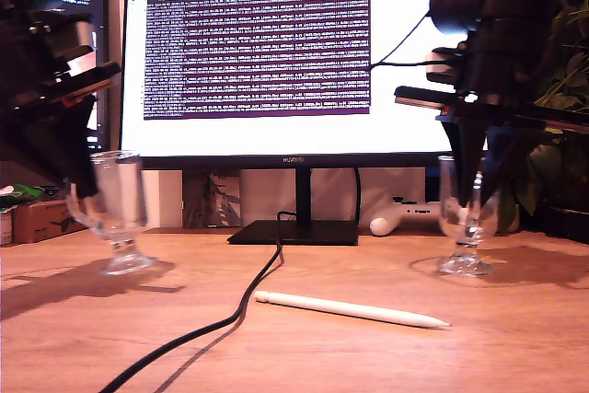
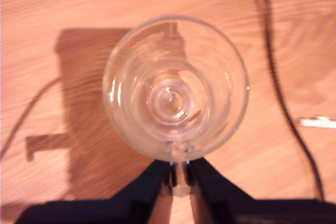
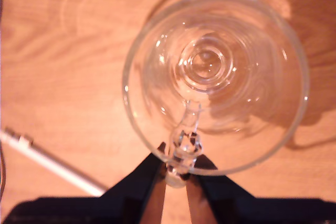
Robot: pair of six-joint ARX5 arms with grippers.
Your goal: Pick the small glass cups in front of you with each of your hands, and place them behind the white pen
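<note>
Right now my first gripper is pinching the loop handle of the first glass cup, and my second gripper is pinching the handle of the second glass cup, the fingers of each pressed against the glass from both sides. In the exterior view the first glass cup is sitting at about nine o'clock and the second at about three o'clock, both feet seeming to rest on the wooden desk. The white pen is lying at about six o'clock between them, nearer the camera than either cup. A black cable is trailing across the desk just beside the pen's blunt end.

Both cups look to be standing behind the pen, so lifting seems the step in hand. The risk is in the handle grip: a thin, slick loop held off-centre could let a cup swing or tip as the grippers are rising, and a foot nudged sideways could topple it onto the cable or pen.
</note>
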